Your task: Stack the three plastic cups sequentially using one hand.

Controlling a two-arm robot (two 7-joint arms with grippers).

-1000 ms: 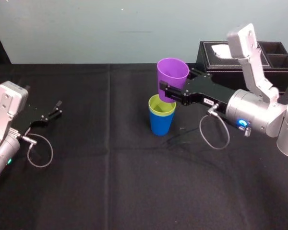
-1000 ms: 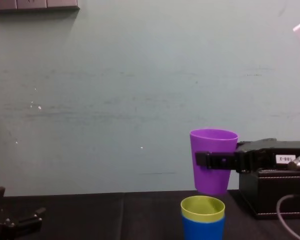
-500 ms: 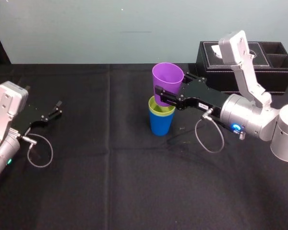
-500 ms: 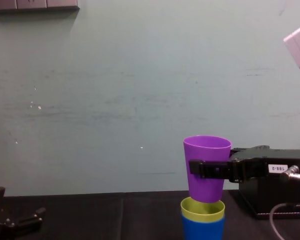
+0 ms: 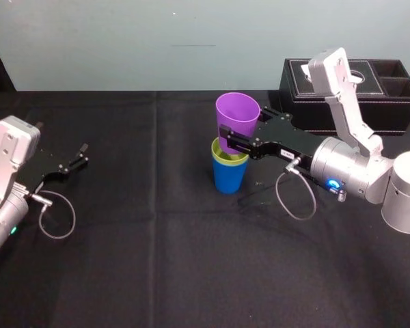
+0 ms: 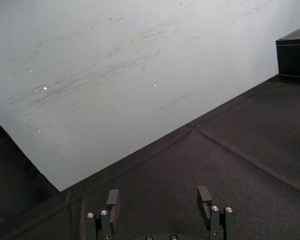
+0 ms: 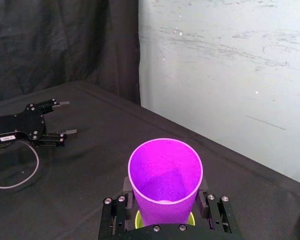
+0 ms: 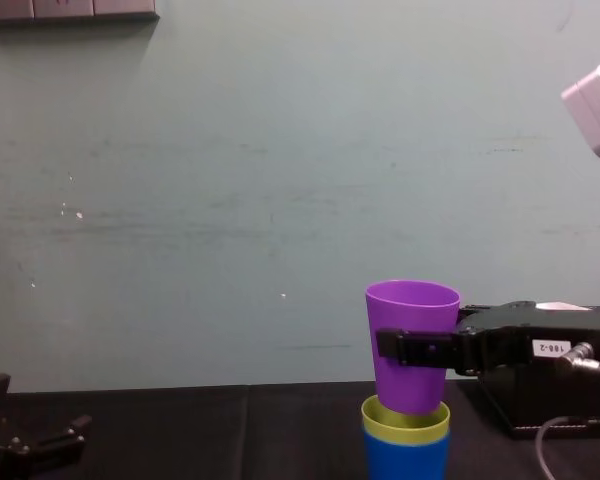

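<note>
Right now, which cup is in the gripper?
The purple cup, held by the right gripper; the yellow-green cup sits nested in the blue cup beneath it.

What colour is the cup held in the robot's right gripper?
Purple: the cup in the right gripper shows it best in the right wrist view.

A: What moved?
B: The right gripper [image 5: 231, 141] came down and leftward — the purple cup [image 5: 237, 121], a second ago clear above the yellow-green cup [image 5: 230, 159], now has its base inside that rim.
</note>
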